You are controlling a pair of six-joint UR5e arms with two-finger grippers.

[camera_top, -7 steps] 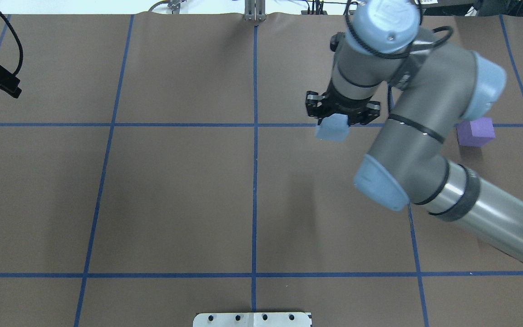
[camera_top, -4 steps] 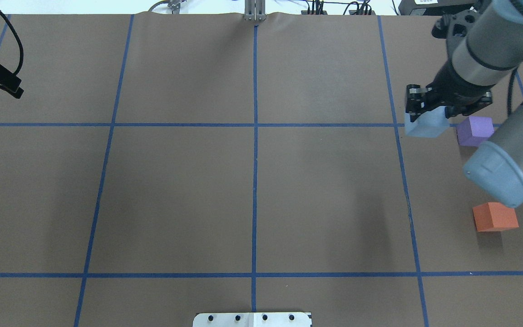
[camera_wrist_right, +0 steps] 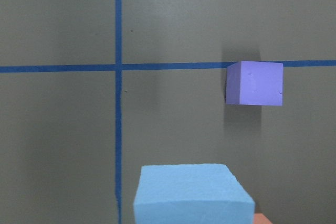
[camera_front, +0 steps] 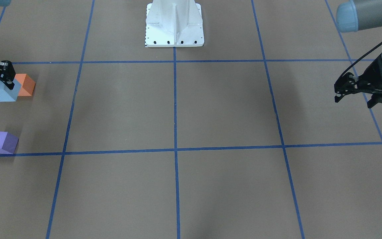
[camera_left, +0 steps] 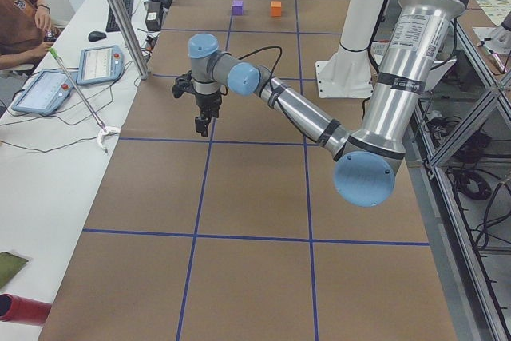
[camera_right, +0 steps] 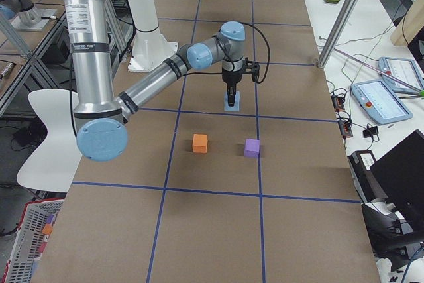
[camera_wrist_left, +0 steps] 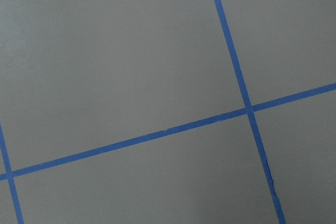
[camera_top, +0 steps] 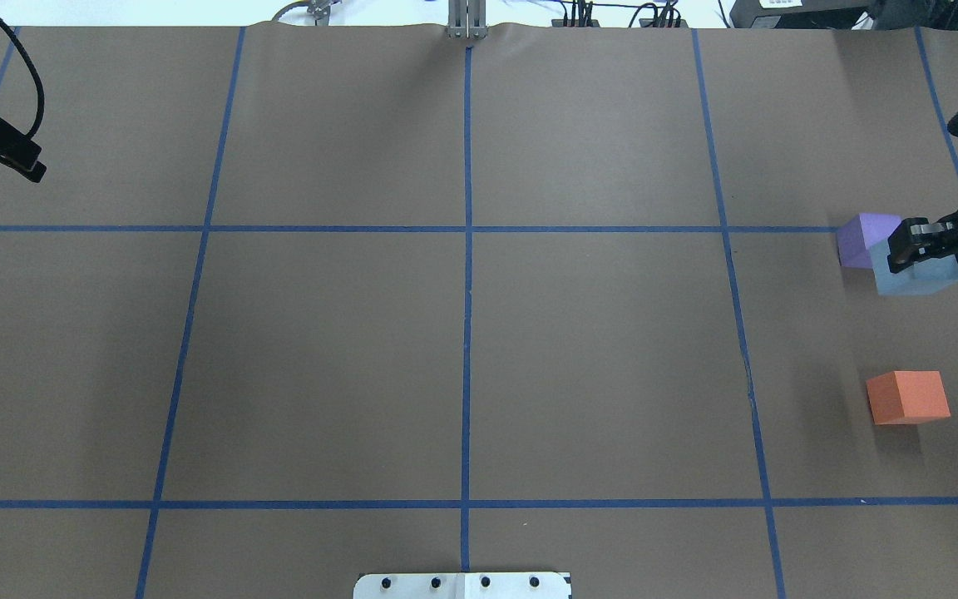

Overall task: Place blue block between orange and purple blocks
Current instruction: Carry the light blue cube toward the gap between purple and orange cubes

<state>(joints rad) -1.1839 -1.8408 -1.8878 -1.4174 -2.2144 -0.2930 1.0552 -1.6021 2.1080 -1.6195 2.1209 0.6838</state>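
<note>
My right gripper [camera_top: 925, 249] is shut on the light blue block [camera_top: 916, 279] and holds it above the table at the far right. In the overhead view the block overlaps the near edge of the purple block [camera_top: 864, 240]. The orange block [camera_top: 907, 398] lies nearer the robot. In the front view the blue block [camera_front: 0, 90] hangs in front of the orange block [camera_front: 26, 84], with the purple block [camera_front: 0, 142] below. The right wrist view shows the blue block [camera_wrist_right: 191, 192] and the purple block [camera_wrist_right: 254, 83]. My left gripper [camera_front: 353, 99] is open and empty at the far left.
The brown table cover carries a grid of blue tape lines [camera_top: 466, 291]. The robot's white base plate [camera_front: 174, 23] stands at the near middle edge. An operator's bench with tablets [camera_left: 60, 85] runs along the far side.
My right arm has swung to the right with the blue block, from right of the middle line to over the purple and orange blocks. The left arm has stayed put.
</note>
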